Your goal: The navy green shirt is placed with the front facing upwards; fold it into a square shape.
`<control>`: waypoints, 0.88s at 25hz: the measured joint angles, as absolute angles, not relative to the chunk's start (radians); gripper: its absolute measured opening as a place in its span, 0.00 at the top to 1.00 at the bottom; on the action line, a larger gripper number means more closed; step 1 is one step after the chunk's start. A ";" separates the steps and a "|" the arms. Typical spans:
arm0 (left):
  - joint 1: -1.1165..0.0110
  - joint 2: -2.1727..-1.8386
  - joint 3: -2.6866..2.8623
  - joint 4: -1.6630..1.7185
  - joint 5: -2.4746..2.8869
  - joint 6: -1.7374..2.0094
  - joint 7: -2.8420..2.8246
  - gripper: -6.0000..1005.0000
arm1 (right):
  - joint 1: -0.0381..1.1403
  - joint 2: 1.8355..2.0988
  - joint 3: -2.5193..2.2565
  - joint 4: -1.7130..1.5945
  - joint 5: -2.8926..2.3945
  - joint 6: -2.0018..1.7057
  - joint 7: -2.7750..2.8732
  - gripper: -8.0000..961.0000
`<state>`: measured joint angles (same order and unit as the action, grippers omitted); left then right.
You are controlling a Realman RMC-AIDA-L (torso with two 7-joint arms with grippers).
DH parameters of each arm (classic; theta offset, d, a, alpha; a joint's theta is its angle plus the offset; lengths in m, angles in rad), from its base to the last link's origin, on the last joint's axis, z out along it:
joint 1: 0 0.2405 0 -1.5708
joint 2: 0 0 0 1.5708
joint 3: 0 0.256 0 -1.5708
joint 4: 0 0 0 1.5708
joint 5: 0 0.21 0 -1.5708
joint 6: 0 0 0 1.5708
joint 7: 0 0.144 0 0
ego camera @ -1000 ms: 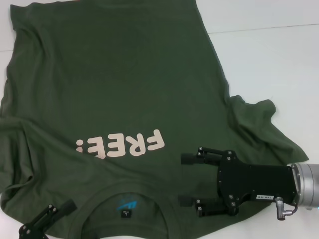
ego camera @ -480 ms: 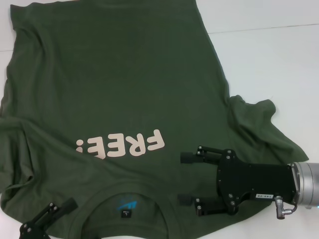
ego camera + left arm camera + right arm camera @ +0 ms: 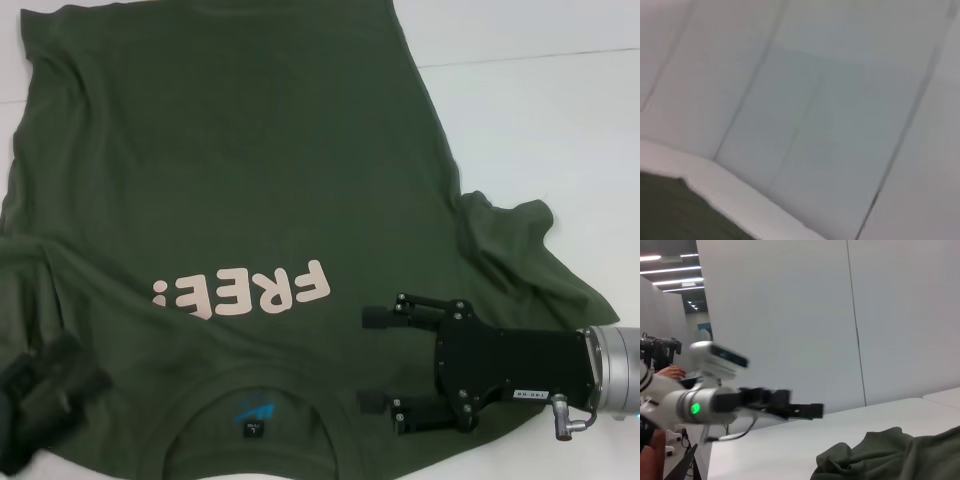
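Two grippers sit at the shirt's (image 3: 240, 180) collar end on the tabletop (image 3: 540, 110). Right gripper (image 3: 374, 360) rests released beside the collar. Left gripper (image 3: 45, 390) is blurred over the sleeve; it is open.

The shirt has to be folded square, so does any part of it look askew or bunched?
Yes. The navy green shirt lies mostly flat, but its sleeve on the robot's right is crumpled and rumpled, just beyond the open right tool.

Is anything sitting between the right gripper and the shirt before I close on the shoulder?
Nothing visible. The right gripper, fingers spread, hovers directly over the navy green shirt beside the collar, with only bare fabric under it. The left gripper is a blur over the opposite shoulder.
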<state>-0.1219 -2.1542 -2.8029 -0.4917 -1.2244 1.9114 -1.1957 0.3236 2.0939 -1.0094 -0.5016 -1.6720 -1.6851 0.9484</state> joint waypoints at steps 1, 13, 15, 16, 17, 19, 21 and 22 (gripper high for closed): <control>-0.139 -2.148 -2.805 -0.516 -1.220 1.895 -1.302 0.13 | 0.324 2.094 -1.009 -0.502 -1.672 -1.687 0.949 0.08; -0.324 -2.055 -2.785 -0.648 -1.087 1.857 -2.200 0.29 | 0.327 2.093 -1.012 -0.502 -1.678 -1.711 0.955 0.08; -0.324 -2.049 -2.788 -0.673 -1.076 1.852 -2.243 0.30 | 0.326 2.092 -1.013 -0.502 -1.678 -1.712 0.957 0.08; -0.325 -2.043 -2.792 -0.700 -1.058 1.844 -2.275 0.30 | 0.326 2.092 -1.014 -0.502 -1.678 -1.713 0.957 0.08; -0.325 -2.038 -2.797 -0.721 -1.041 1.838 -2.300 0.30 | 0.325 2.091 -1.016 -0.502 -1.678 -1.714 0.958 0.08; -0.326 -2.026 -2.820 -0.752 -1.000 1.830 -2.327 0.30 | 0.324 2.091 -1.017 -0.502 -1.678 -1.714 0.959 0.08; -0.330 -2.015 -2.851 -0.770 -0.966 1.825 -2.336 0.30 | 0.324 2.091 -1.018 -0.502 -1.678 -1.714 0.959 0.08; -0.331 -2.009 -2.865 -0.775 -0.951 1.819 -2.340 0.30 | 0.324 2.091 -1.019 -0.502 -1.678 -1.714 0.959 0.08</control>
<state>-0.3315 -2.0093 -2.8653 -0.7750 -0.9507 1.8190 -2.3397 0.3238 2.0908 -1.0185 -0.5017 -1.6783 -1.7138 0.9587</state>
